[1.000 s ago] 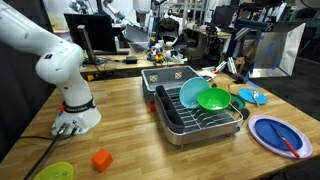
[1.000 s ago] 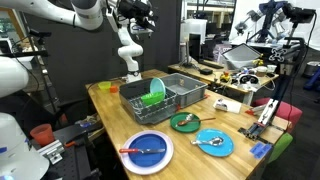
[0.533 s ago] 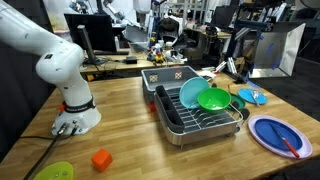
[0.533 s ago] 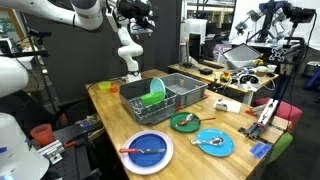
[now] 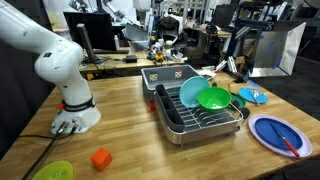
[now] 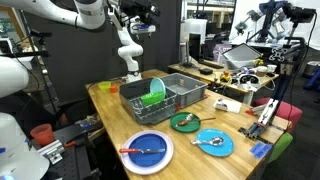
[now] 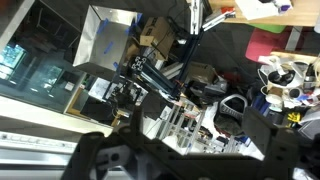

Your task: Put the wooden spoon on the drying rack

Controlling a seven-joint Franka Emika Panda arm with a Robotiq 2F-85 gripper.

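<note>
The drying rack (image 5: 195, 112) (image 6: 170, 93), silvery wire on a grey tray, stands mid-table and holds a teal plate (image 5: 190, 92) and a green bowl (image 5: 213, 98) (image 6: 152, 98). A slim brown thing that looks like the wooden spoon (image 6: 186, 120) lies across a green dish (image 6: 176, 124) in front of the rack. My gripper (image 6: 137, 24) hangs high above the table's far end, well away from both. In the wrist view my gripper (image 7: 195, 125) is open with nothing between its dark fingers and faces the cluttered lab; spoon and rack are out of that view.
A large blue plate (image 5: 272, 133) (image 6: 150, 158) carries a long red-handled knife (image 5: 291, 147). A small blue plate (image 6: 222, 147) lies beside the green dish. An orange block (image 5: 101, 158) and a green plate (image 5: 55, 172) sit near the robot base (image 5: 75, 115).
</note>
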